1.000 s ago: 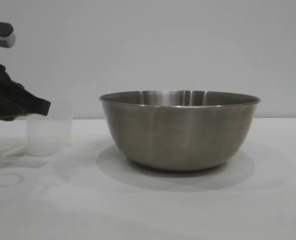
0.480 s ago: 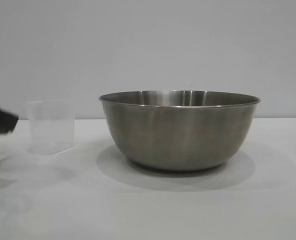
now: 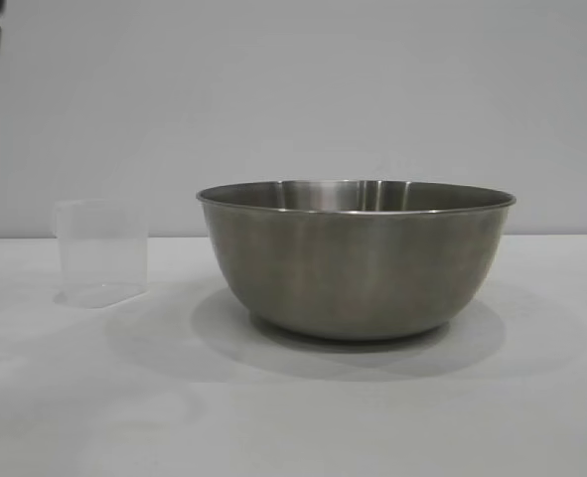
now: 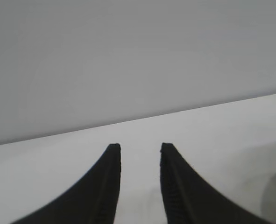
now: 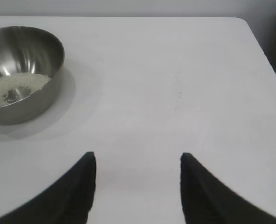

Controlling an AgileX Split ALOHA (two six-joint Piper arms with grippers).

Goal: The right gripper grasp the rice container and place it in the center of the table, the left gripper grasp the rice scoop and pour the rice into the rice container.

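1. My left gripper [image 4: 140, 151], cut off at the exterior view's top-left corner, hangs parted and empty.
2. The rice scoop [image 3: 101, 252] stands upright on the table [image 3: 293, 417], contents indiscernible.
3. The rice container [image 3: 356, 257] holds rice [image 5: 14, 86].
4. My right gripper [image 5: 138, 161] is spread, empty.

Open table [image 3: 303, 417] in front of bowl [image 3: 356, 263] and scoop [image 3: 100, 253]. Narrow gap between these two. Free air above both.

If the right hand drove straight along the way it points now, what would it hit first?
Most likely the bare table. The right hand, open and empty, angles down at white surface, while the rice container with rice sits off to one side. Depth is uncertain.
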